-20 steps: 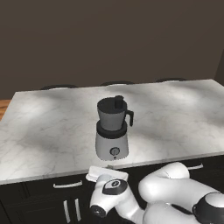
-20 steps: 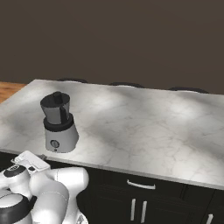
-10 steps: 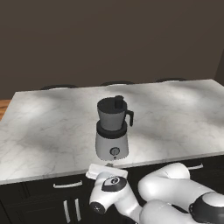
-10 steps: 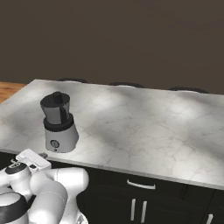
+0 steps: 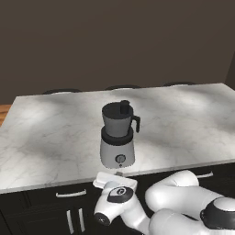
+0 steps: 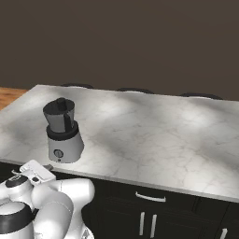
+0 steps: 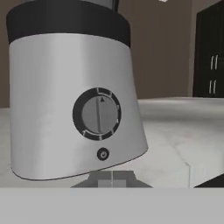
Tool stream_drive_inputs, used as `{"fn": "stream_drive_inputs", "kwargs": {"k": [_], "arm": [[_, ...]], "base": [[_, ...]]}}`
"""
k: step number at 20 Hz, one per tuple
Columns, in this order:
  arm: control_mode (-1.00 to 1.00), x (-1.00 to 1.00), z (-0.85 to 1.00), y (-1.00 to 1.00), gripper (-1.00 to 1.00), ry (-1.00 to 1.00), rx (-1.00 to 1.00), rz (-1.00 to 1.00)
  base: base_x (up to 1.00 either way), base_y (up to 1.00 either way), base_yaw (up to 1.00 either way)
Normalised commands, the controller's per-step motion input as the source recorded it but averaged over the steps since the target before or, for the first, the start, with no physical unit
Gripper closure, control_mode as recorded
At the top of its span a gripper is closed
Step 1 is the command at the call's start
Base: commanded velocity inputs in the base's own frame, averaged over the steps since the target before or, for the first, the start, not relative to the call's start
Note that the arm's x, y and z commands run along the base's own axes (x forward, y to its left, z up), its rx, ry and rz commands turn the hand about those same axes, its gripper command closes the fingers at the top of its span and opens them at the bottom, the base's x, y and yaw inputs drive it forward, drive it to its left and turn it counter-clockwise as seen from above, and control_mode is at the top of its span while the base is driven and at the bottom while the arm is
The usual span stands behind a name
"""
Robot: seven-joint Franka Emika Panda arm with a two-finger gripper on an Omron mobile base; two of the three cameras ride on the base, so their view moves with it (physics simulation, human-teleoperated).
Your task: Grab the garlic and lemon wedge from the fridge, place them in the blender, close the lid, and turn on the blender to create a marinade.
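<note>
The blender (image 5: pixel 118 143) stands near the front edge of the marble counter (image 5: pixel 55 133), and the black lid (image 5: pixel 120 108) sits on its dark jar. From the other side the blender (image 6: pixel 62 137) is at the left, with the lid (image 6: pixel 60 103) on top. My gripper (image 5: pixel 119 174) is low at the counter's edge, just in front of the blender's base, shut on nothing. In the hand view the gripper (image 7: pixel 112 179) points at the base (image 7: pixel 57 87), just below the small round button (image 7: pixel 103 154) under the knob (image 7: pixel 97 114). Garlic and lemon wedge are hidden; the fridge is out of view.
Dark cabinet drawers with silver handles (image 6: pixel 150 197) run under the counter (image 6: pixel 154 135). Dark chair backs (image 5: pixel 121 86) show behind its far edge. A brown wall stands beyond, with wooden floor (image 6: pixel 11 93) at the far left.
The arm's lower links have shifted slightly. The hand stays low in front of the blender's base with its jaws shut.
</note>
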Motion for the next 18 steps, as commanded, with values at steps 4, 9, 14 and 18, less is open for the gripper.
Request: {"fn": "stream_drive_inputs", "kwargs": {"k": [4, 9, 14, 18], "arm": [[-1.0, 0.17, 0.1, -0.34, 1.0, 0.0, 0.05, 0.0], [-1.0, 0.29, 0.3, -0.26, 1.0, 0.0, 0.1, 0.0], [-1.0, 0.21, 0.17, -0.11, 1.0, 0.0, 0.04, 0.0], [-1.0, 0.0, -0.08, -0.14, 1.0, 0.0, 0.0, 0.0]], "base": [[0.0, 0.0, 0.0], [0.0, 0.0, 0.0], [0.0, 0.0, 0.0], [0.0, 0.0, 0.0]]}}
